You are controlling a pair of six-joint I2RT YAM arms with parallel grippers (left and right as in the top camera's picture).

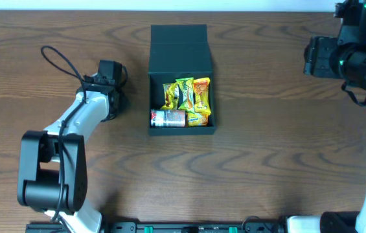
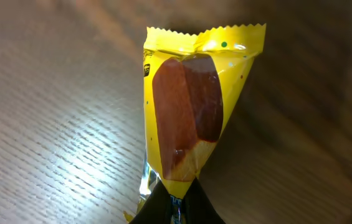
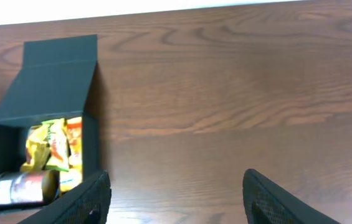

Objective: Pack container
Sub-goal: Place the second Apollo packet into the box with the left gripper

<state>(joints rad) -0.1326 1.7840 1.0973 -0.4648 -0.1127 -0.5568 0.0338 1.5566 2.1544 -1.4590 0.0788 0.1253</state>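
The container (image 1: 179, 40) stands open in the middle of the bench (image 1: 280, 129). It looks rigid, so push only its flap. Your left fingers (image 2: 191, 211) pinch a yellow packet (image 2: 188, 112), probably soft and slippery; hold its seal. Your right fingers (image 3: 85, 199) are wide and empty.

Place: a robotics lab bench.
Surface: a bare wood-grain table (image 1: 267, 162).
Rig: left arm (image 1: 72, 126) and right arm (image 1: 354, 55) stand at the table's edges.
Fittings: a black mounting rail (image 1: 189, 228) runs along the near edge, and a looped cable (image 1: 63, 59) is exposed.
Backdrop: a plain white strip (image 3: 70, 11) lies past the far edge.
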